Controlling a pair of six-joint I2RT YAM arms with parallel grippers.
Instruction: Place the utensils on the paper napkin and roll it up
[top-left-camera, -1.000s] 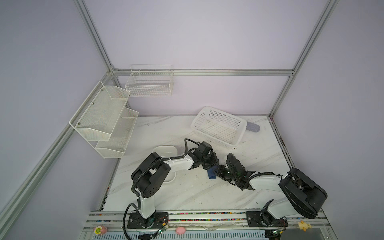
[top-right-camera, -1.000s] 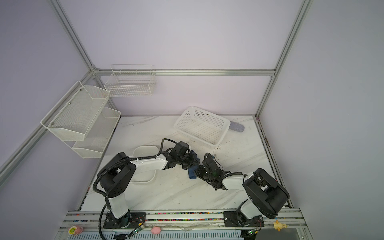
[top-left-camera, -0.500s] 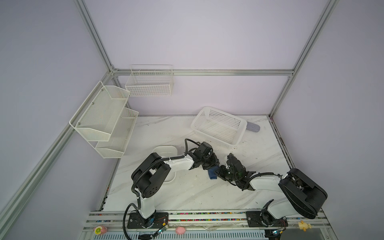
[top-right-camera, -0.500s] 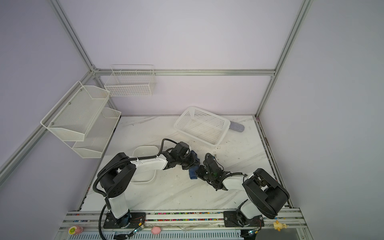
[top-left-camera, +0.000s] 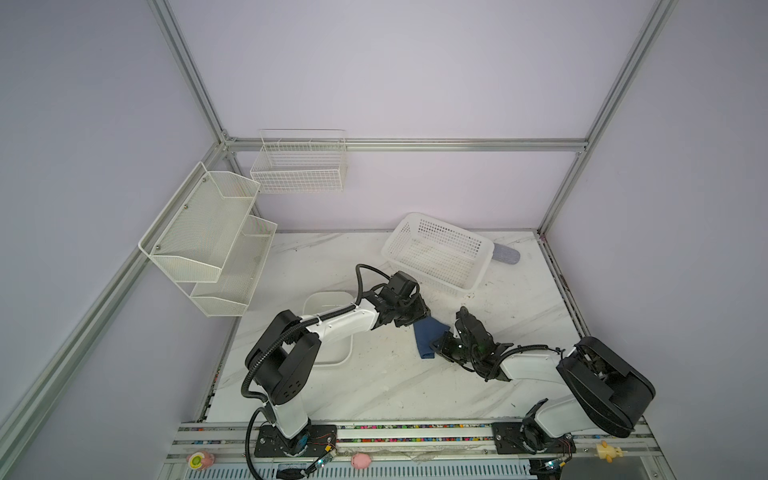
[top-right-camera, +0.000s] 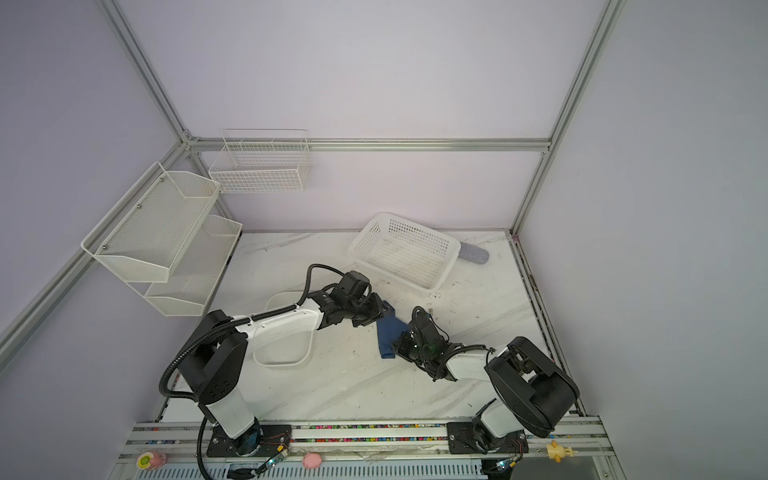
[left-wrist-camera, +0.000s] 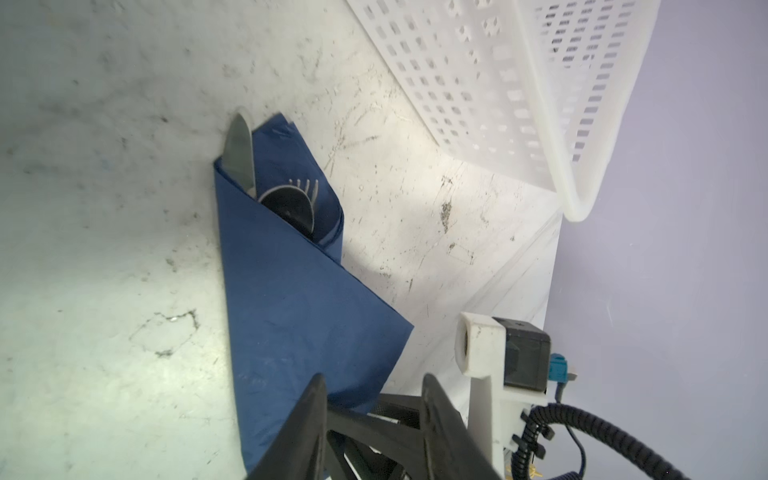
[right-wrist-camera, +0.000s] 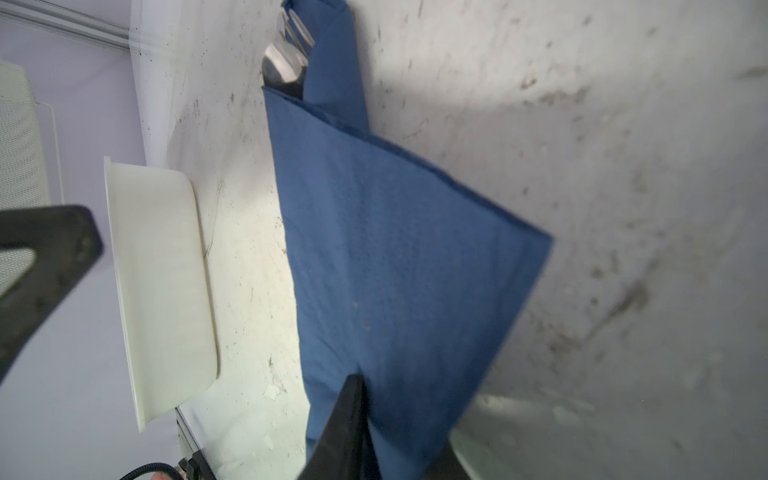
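The utensils (left-wrist-camera: 291, 199) are already tucked inside the paper napkin (left-wrist-camera: 291, 299). The knife (left-wrist-camera: 239, 153) tip, spoon (left-wrist-camera: 284, 208) bowl and fork (left-wrist-camera: 306, 185) tines poke out of one end of the fold. The bundle lies flat on the counter (left-wrist-camera: 104, 291) between the two arms, in front of the white basket (top-left-camera: 436, 253) and to the right of the white dish (right-wrist-camera: 162, 270). It looks only half rolled to me, since a big triangular flap sticks out to one side.

The right gripper (top-left-camera: 441, 344) sits on the stretch away from the utensil heads, jaws narrow. I only see one finger (right-wrist-camera: 353, 415) lying on the blue paper, and its mate is hidden under the fold. I read that as a pinch on the napkin, probably to stop the roll springing open while the other arm regrips. The left gripper (left-wrist-camera: 373, 380) is right beside it with its jaws parted and nothing clamped between them. I can't tell if a finger brushes the paper.

Versus a second ago, the left jaws were shut and now they've let go. The right jaws have come in tighter, and a bit more blue shows between the arms in both top views. The bundle itself hasn't shifted as far as I can tell.
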